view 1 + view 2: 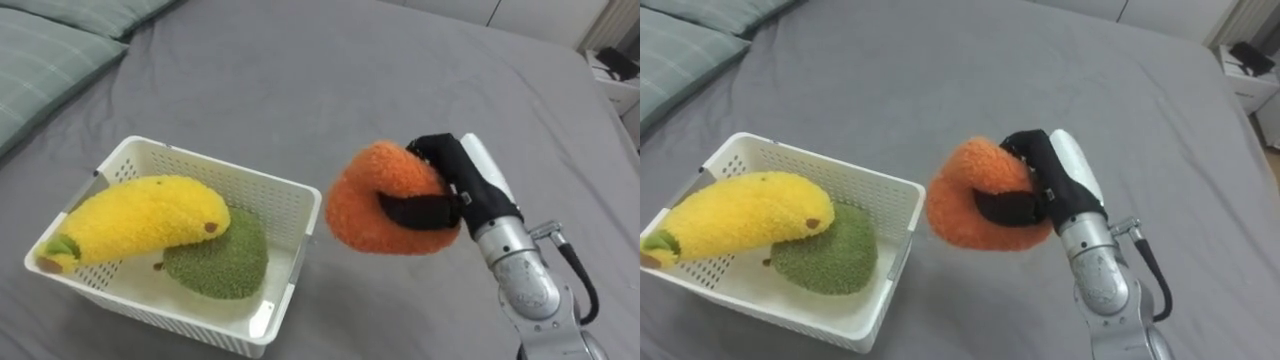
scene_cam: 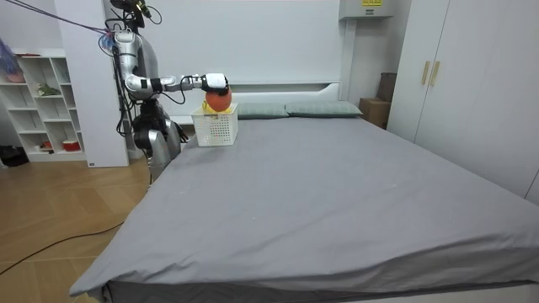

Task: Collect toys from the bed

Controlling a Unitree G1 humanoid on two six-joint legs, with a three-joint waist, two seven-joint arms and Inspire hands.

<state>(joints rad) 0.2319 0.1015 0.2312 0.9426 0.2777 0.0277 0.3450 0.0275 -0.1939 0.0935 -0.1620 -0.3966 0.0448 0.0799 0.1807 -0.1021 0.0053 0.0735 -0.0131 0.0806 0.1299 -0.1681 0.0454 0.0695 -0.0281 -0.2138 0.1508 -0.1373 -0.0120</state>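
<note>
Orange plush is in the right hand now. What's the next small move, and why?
Probably shift the right hand leftward until the orange plush is over the white basket: the hand grips it just right of the rim, above the bed.

The right arm comes in from the lower right, stretched out nearly level from the shoulder, its black right hand (image 1: 478,195) turned inward with fingers and thumb curled round the orange plush toy (image 1: 368,205).
</note>
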